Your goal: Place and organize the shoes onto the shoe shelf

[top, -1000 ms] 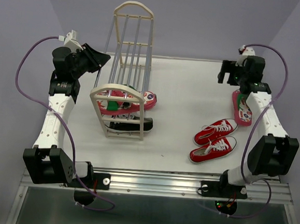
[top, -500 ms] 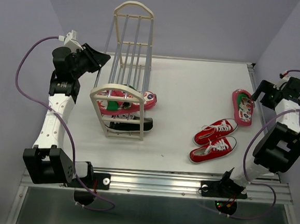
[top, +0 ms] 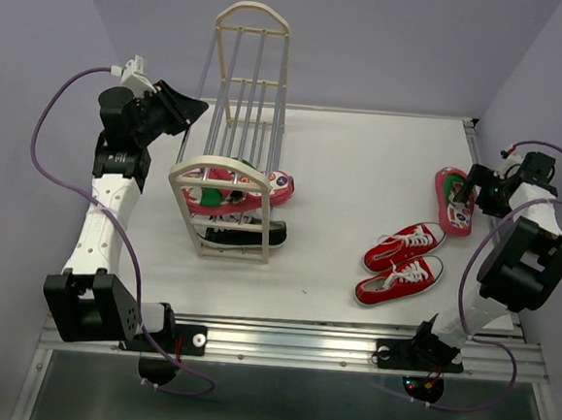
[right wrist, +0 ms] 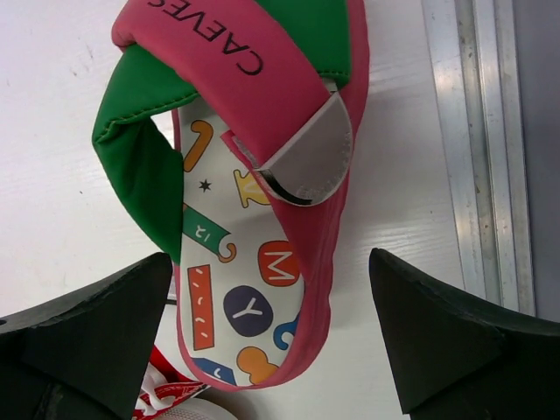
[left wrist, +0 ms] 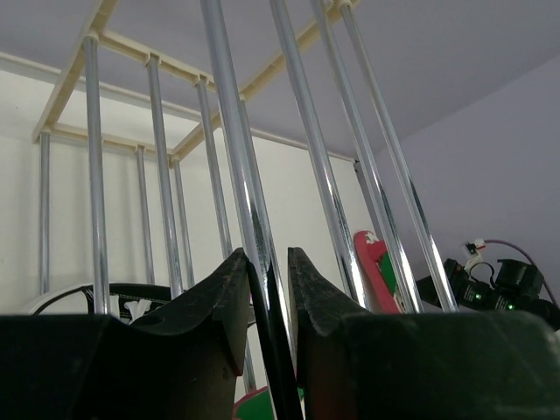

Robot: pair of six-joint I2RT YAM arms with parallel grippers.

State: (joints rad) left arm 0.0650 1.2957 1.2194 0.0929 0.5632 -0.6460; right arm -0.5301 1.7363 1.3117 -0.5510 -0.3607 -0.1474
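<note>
Looking down from the right wrist, the right gripper (right wrist: pixel 269 262) has its two fingers spread wide, and the pink flip-flop (right wrist: pixel 249 289) lies right under it, in the gap between them. The flip-flop's long way runs up and down in that view, so one finger sits by each long side. That looks like a good way to squeeze it across its narrow middle. The fingers are not touching it yet. The flip-flop lies flat on the white table (top: pixel 363 158), close to the right edge and just past the two red sneakers (top: pixel 405 247). The right arm is much nearer to it than the left arm. The shoe shelf (top: pixel 235 177) stands well apart, far over on the left side, so I think the flip-flop will need a long ride across. The flip-flop has a bright pink edge and a white sole with colored letters and shapes. It has a fat green and pink strap (right wrist: pixel 254 52) with black letters and a small silver tab. It looks soft and bendy, so it may droop when lifted. The left gripper (left wrist: pixel 262 262) is pressed together on a thin shiny rod (left wrist: pixel 236 157) of the shelf. Another flip-flop (top: pixel 248 190) and a black sneaker (top: pixel 245 234) already sit on the shelf.
</note>
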